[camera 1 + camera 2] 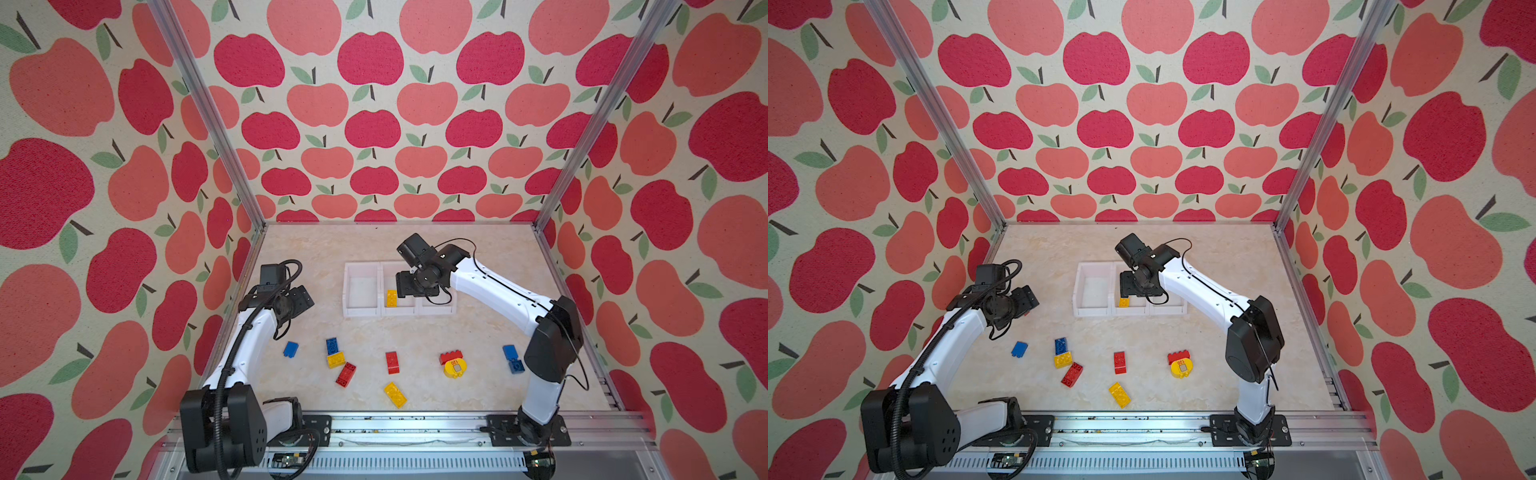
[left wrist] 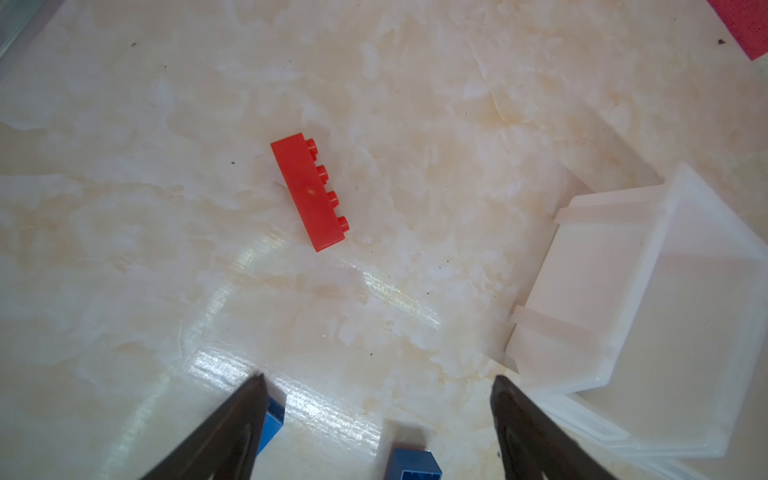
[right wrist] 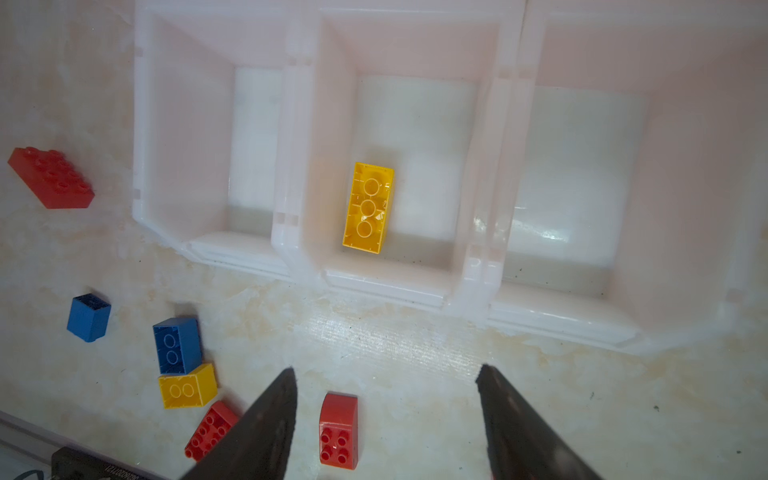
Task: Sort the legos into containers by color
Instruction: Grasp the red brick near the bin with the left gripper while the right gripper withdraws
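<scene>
Three joined white containers (image 1: 360, 309) stand in a row mid-table. A yellow lego (image 3: 368, 208) lies studs-down in the middle one (image 3: 461, 174); the two outer ones show nothing inside. My right gripper (image 3: 384, 374) hangs open and empty above the containers' front edge (image 1: 407, 289). My left gripper (image 2: 378, 382) is open and empty, left of the containers (image 1: 301, 303), above a red lego (image 2: 309, 191) lying on its side. Loose legos lie in front: blue (image 1: 291, 349), blue beside yellow (image 1: 333, 352), red (image 1: 345, 374), red (image 1: 392, 362), yellow (image 1: 395, 394).
A red brick (image 1: 451, 357) touches a round labelled yellow piece (image 1: 454, 368). Two blue bricks (image 1: 513, 359) lie beside the right arm's base. Apple-patterned walls close in the table on three sides. A metal rail (image 1: 415, 428) runs along the front.
</scene>
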### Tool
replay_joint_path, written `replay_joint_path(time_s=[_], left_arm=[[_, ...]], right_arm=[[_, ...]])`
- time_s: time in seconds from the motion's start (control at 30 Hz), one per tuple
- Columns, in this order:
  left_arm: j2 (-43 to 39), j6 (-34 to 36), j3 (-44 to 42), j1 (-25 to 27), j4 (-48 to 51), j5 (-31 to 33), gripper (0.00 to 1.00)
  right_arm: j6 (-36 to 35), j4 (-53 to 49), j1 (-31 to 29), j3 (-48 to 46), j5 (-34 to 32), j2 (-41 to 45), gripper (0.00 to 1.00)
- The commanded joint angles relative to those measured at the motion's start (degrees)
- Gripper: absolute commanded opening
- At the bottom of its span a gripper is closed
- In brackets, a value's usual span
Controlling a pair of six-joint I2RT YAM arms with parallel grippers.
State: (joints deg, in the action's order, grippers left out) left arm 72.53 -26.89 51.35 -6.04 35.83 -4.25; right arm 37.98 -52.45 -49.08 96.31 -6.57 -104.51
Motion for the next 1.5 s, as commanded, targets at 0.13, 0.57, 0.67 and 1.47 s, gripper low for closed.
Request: replay_joint_path(time_s=[0.13, 0.57, 0.67, 1.47], left_arm=[[9.94, 2.96, 5.66, -4.77, 2.79, 0.93, 0.75], [19.94, 3.99, 8.11, -8.21, -2.41, 1.6, 0.74], [21.12, 4.19, 8.31, -8.7, -3.7, 1.49, 0.73], [30.02, 3.19, 12.59, -6.67, -4.61, -0.32, 0.35]], right_arm=[[2.16, -2.35, 0.38, -4.57, -1.34, 5.47, 0.74], [3.11, -1.87, 2.97, -9.51, -0.9, 9.89, 0.75], [2.86, -1.89, 3.7, -9.91, -0.62, 10.35, 0.75], [1.61, -2.13, 7.23, -10.59, 1.36, 10.02, 0.74]])
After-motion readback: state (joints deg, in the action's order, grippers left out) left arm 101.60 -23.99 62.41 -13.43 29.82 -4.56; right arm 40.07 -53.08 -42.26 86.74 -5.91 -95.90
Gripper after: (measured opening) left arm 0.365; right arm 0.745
